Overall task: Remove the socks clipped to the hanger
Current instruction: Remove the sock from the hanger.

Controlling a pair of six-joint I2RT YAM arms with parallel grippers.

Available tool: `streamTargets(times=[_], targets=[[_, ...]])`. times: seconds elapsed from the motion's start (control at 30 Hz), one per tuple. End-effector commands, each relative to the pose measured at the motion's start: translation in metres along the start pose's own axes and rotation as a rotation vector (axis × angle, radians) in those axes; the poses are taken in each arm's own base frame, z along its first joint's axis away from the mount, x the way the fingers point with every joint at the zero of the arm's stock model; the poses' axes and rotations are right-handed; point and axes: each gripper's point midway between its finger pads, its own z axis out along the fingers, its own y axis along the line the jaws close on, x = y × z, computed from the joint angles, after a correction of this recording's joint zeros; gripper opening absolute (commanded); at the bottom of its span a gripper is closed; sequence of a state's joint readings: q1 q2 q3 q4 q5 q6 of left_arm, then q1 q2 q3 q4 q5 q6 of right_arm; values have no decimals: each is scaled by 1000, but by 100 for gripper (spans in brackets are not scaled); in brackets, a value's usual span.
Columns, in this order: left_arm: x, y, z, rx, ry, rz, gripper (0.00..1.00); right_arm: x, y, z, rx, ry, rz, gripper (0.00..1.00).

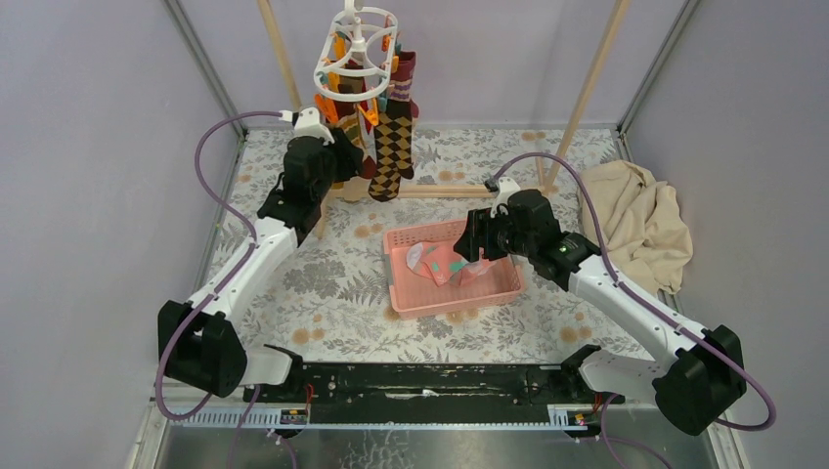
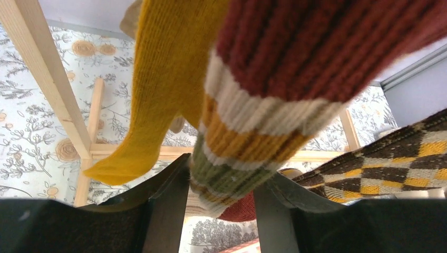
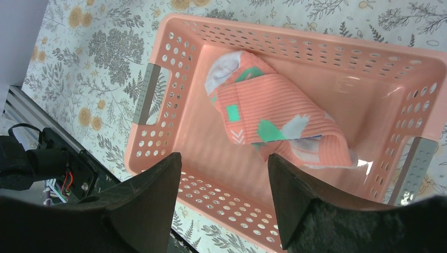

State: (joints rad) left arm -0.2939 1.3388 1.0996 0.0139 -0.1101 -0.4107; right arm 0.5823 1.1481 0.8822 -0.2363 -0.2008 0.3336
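Observation:
The white ring hanger (image 1: pixel 354 59) hangs at the back with several socks clipped to it, among them an argyle sock (image 1: pixel 391 147). My left gripper (image 1: pixel 342 161) is up among them. In the left wrist view its fingers (image 2: pixel 224 179) are open around the lower end of the maroon-striped sock (image 2: pixel 274 100). A mustard sock (image 2: pixel 158 95) hangs to the left and the argyle sock (image 2: pixel 390 168) to the right. My right gripper (image 3: pixel 224 163) hovers open and empty over a pink patterned sock (image 3: pixel 269 116) lying in the basket.
A pink perforated basket (image 1: pixel 459 301) sits mid-table under the right gripper (image 1: pixel 474 244). A wooden rack (image 1: pixel 587 88) holds the hanger, its base bar (image 1: pixel 440 191) running along the table behind the basket. A beige cloth (image 1: pixel 640 220) lies bunched at the right.

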Motion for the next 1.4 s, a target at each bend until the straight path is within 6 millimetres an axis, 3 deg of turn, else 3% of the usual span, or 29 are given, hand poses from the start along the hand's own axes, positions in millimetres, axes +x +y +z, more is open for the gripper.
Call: streamTargets(times=[0.0, 0.8, 1.37], targets=[[-2, -10, -12, 26, 49, -34, 53, -6, 7, 1, -42, -31, 6, 68], [-11, -52, -43, 213, 116, -122, 56, -12, 18, -3, -81, -29, 9, 68], [-19, -85, -62, 374, 150, -198, 56, -37, 58, 6, -297, -98, 66, 69]])
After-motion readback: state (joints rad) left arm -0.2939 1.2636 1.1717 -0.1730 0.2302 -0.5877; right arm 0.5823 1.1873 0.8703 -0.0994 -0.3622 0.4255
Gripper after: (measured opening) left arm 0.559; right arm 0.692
